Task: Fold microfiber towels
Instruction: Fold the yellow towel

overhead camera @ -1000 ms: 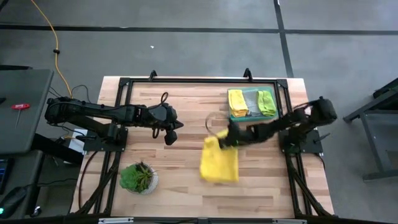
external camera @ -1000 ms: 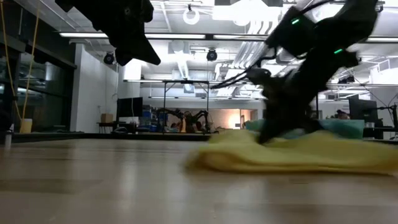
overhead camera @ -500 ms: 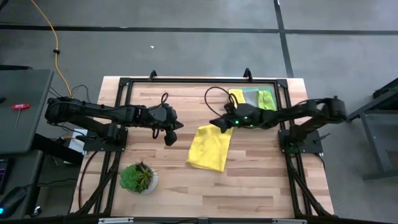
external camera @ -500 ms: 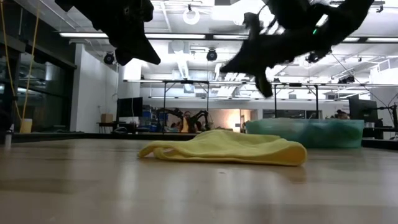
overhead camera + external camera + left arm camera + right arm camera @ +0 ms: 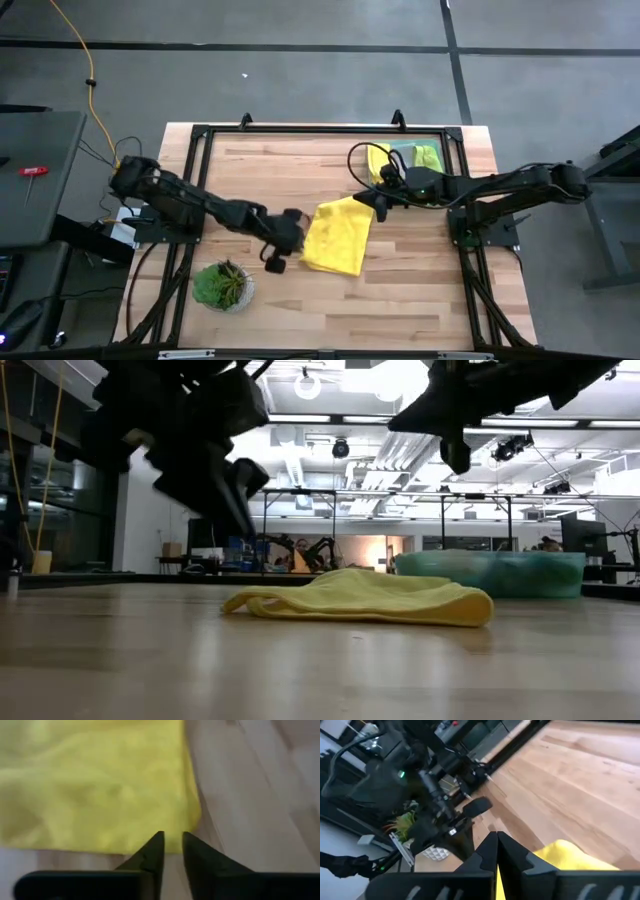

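With the yellow towel [image 5: 338,234] lying rumpled mid-table, the left gripper [image 5: 171,851], fingers slightly parted and empty at its near-left edge, should pinch one corner cleanly, while the right gripper [image 5: 375,197], pressed together and empty, hovers over the far corner.

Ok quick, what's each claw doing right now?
Left claw: slightly open, empty, at the yellow towel's edge.
Right claw: shut, holding nothing, above the towel.
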